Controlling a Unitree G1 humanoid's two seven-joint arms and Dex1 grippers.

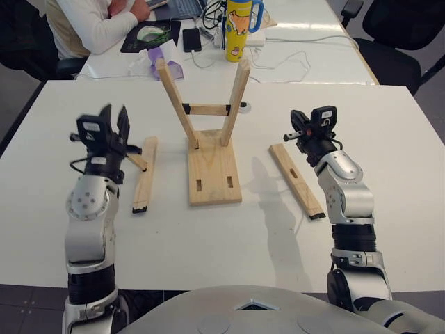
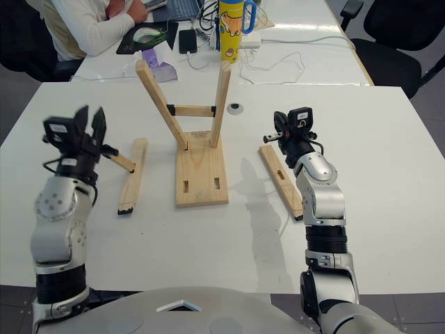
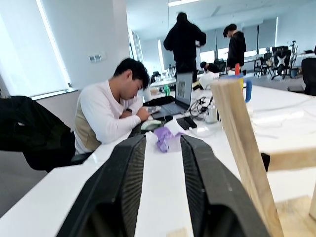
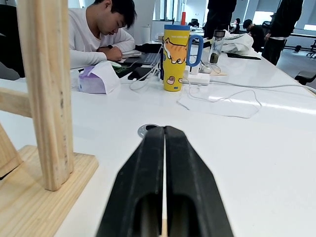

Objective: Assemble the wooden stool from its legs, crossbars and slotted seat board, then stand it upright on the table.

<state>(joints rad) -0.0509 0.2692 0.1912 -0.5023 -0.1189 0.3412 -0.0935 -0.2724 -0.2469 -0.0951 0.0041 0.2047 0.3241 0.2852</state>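
The slotted seat board (image 1: pixel 214 177) lies flat mid-table. Two legs (image 1: pixel 177 104) (image 1: pixel 235 101) stand in its far slots, splayed outward and joined by a crossbar (image 1: pixel 208 109). A loose leg (image 1: pixel 145 174) lies left of the board with a short crossbar (image 1: pixel 136 161) sticking out of its side. Another loose leg (image 1: pixel 297 179) lies to the right. My left gripper (image 1: pixel 115 118) hovers open just left of the left loose leg, with nothing between its fingers (image 3: pixel 121 187). My right gripper (image 1: pixel 297 117) is shut on nothing, above the far end of the right loose leg.
A yellow mug (image 1: pixel 238 28), a phone (image 1: pixel 192 40), a purple object (image 1: pixel 167 64) and cables sit on the adjoining table behind. A person works there. A round grommet (image 1: pixel 241 106) is set in the table behind the stool. Bare table surface (image 1: pixel 222 236) lies in front.
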